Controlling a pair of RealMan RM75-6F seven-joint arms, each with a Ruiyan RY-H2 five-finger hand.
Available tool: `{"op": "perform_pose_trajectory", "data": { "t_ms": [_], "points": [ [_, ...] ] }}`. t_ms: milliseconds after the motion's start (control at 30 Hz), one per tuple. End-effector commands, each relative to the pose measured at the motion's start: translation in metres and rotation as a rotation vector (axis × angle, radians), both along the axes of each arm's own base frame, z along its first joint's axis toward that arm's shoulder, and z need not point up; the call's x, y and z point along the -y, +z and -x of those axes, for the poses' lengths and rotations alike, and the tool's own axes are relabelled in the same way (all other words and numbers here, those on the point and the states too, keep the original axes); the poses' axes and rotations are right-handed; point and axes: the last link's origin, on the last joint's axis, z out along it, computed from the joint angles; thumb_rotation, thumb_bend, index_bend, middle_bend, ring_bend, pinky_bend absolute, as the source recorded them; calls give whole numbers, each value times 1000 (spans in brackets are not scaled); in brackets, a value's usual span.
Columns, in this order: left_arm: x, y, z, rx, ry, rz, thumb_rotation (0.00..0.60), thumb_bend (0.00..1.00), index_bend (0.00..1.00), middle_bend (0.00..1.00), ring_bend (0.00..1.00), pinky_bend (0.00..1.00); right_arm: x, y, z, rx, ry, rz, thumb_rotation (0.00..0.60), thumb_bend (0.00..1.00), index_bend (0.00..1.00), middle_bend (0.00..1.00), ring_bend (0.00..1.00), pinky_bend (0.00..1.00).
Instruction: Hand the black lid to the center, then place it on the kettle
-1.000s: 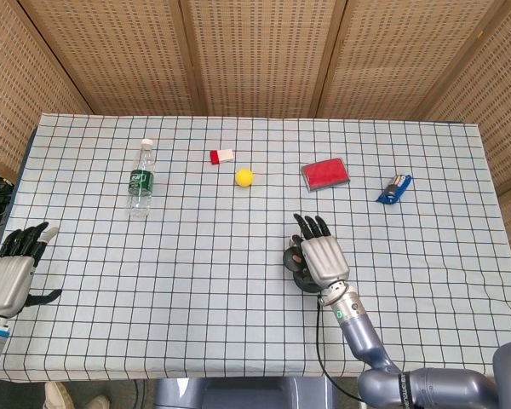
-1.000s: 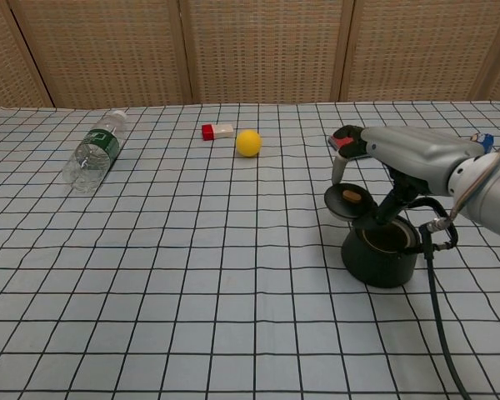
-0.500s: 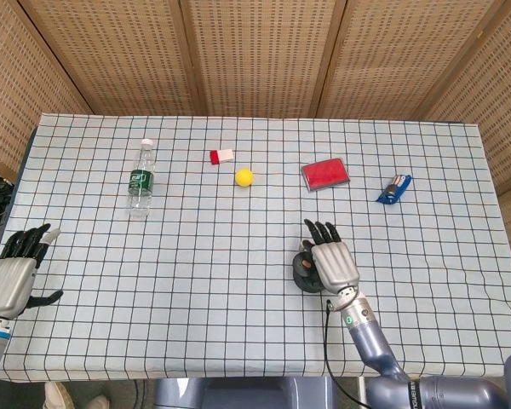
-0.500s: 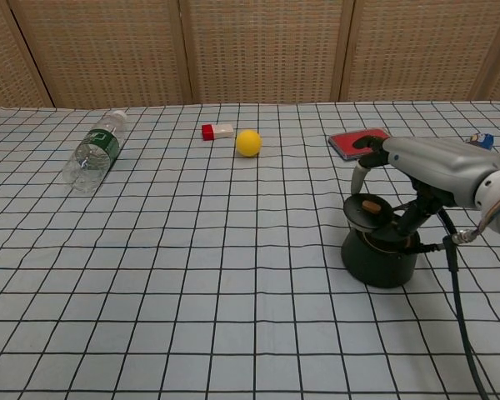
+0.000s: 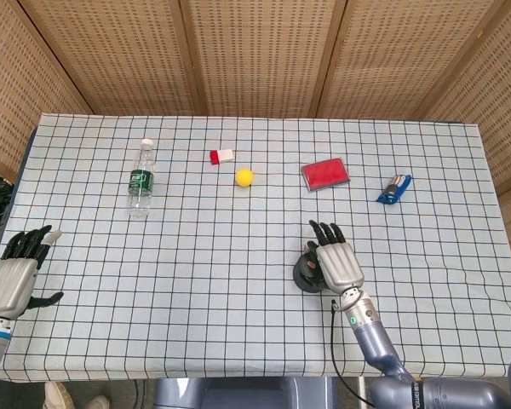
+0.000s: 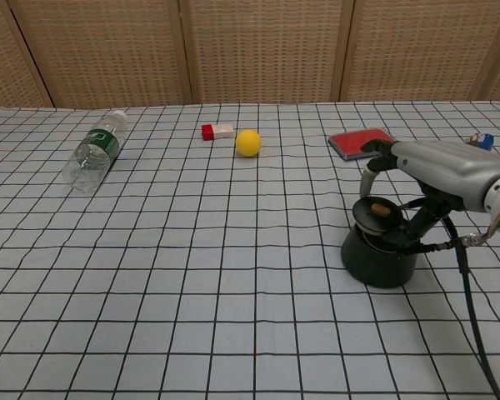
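The black kettle (image 6: 378, 262) stands on the checked cloth at the front right, and it also shows as a dark kettle (image 5: 304, 275) in the head view. The black lid (image 6: 378, 215), with a brown knob, lies tilted over the kettle's mouth. My right hand (image 6: 429, 171) reaches over it from the right, fingers curled over the lid's far edge and thumb under its near side, gripping it. In the head view the right hand (image 5: 337, 263) covers only the kettle's right edge. My left hand (image 5: 14, 274) hovers at the table's left edge, fingers apart and holding nothing.
A plastic bottle (image 6: 92, 152) lies at the back left. A red and white block (image 6: 217, 131) and a yellow ball (image 6: 248, 142) sit at the back centre. A red box (image 6: 357, 142) and a blue packet (image 6: 482, 140) lie behind the kettle.
My right hand has carried the lid to the right and down, from beside the kettle's left rim to over its mouth. The left hand has barely moved.
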Motion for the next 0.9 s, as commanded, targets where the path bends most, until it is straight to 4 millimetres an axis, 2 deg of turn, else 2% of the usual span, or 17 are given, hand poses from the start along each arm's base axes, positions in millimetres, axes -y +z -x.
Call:
{"op": "perform_pose_trajectory", "data": {
  "t_ms": [33,333,600,900],
  "points": [
    [0,0,0,1,0,0,600,102,1,0,0,0,0,0,2,-1,-7,-1,600,434,500,63,0,0],
    [0,0,0,-3,4,4,600,102,1,0,0,0,-2,-1,7,-23,-20,-16,600,415,477,30,0,0],
    [0,1,1,-5,7,8,600,101,2,0,0,0,-3,1,5,-22,-12,-15,600,367,365,0,0,0],
    [1,2,0,-7,7,9,600,102,2,0,0,0,-6,5,7,-25,-16,-16,600,346,286,0,0,0]
  ]
}}
